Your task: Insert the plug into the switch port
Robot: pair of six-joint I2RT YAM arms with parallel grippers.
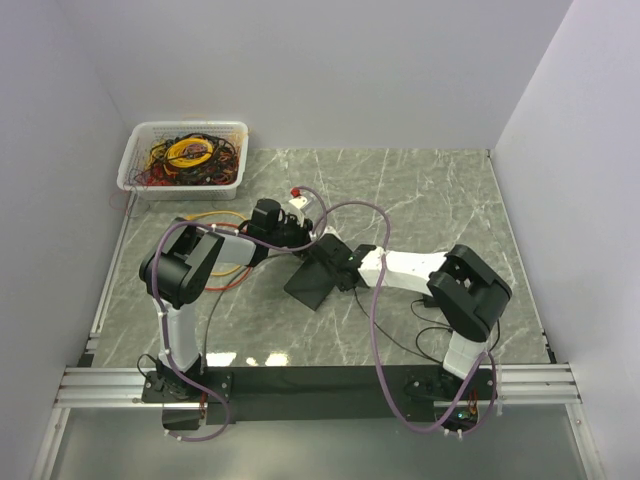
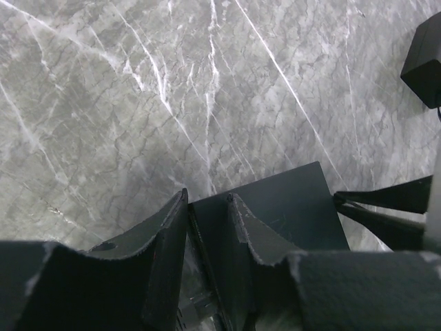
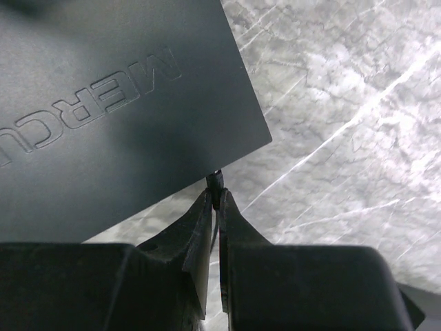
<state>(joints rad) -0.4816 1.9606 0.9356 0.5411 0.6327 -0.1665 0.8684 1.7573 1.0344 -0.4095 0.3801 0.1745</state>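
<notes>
You are lining up insertion: left pincer is part open around the switch edge, right pincer is sitting closed on the plug at its corner, so you should be pushing straight, level, slowly.

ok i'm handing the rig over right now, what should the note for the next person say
Left gripper: part closed at the edge of the switch.
Right gripper: shut, tips right at the switch's corner, holding the black cable's plug.
Switch: tilted up off the table, between the two arms.
Done: both grippers are at the switch.
Left: no view shows the plug seated in a port. Line it up, push it in, then check.
</notes>
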